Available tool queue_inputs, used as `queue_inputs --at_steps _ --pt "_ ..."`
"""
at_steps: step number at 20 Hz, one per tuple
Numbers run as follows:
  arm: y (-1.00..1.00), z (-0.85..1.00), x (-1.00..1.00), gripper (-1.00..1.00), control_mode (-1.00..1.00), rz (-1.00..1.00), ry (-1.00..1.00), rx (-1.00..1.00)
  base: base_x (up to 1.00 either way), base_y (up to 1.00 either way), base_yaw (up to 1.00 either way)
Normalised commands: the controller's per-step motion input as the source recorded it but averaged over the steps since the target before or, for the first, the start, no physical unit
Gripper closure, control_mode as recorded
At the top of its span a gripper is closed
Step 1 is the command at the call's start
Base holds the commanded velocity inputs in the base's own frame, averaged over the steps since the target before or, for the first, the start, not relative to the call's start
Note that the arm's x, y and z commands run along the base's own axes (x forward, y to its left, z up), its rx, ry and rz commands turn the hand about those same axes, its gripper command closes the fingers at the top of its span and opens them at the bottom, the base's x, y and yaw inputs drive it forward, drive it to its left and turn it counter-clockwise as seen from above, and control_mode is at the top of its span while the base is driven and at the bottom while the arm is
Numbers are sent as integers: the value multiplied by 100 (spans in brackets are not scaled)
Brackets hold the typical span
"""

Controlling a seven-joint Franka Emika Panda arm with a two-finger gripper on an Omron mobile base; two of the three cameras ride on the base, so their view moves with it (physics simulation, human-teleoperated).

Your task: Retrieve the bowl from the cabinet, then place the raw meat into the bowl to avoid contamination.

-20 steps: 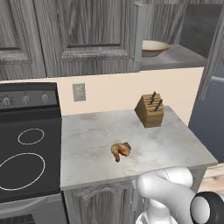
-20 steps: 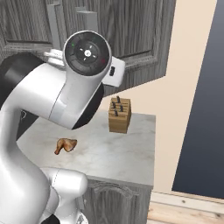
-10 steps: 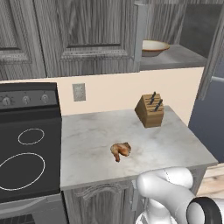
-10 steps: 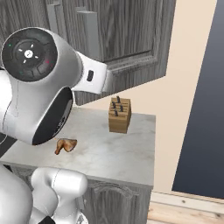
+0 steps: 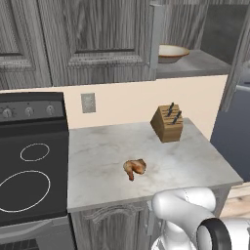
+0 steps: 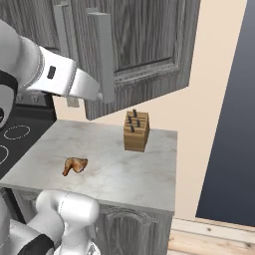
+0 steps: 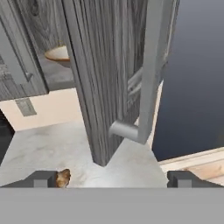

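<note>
The cabinet (image 5: 97, 44) stands open. The bowl (image 5: 172, 52) sits on its shelf, at eleven o'clock from the gripper (image 7: 111, 178) past the door edge. The fingers (image 7: 41, 179) are spread wide, holding nothing. The meat (image 5: 135, 167) lies on the counter (image 5: 195, 161).

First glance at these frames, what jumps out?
The cabinet stands with its door swung wide, and the bowl sits on the shelf inside. In the hand view the door's metal bar handle looms just ahead of the open jaws. Down on the marble counter, the raw meat lies alone, with a knife block behind.
</note>
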Motion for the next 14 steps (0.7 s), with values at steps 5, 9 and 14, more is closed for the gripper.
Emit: queue_inputs --at_steps 5,9,14 --pt "62 1 -10 -100 -100 -11 6 -21 0 0 0" --pt "67 0 -6 -100 -100 -7 0 -29 0 0 0" --pt "68 -14 2 -100 -100 -2 10 -34 0 0 0"
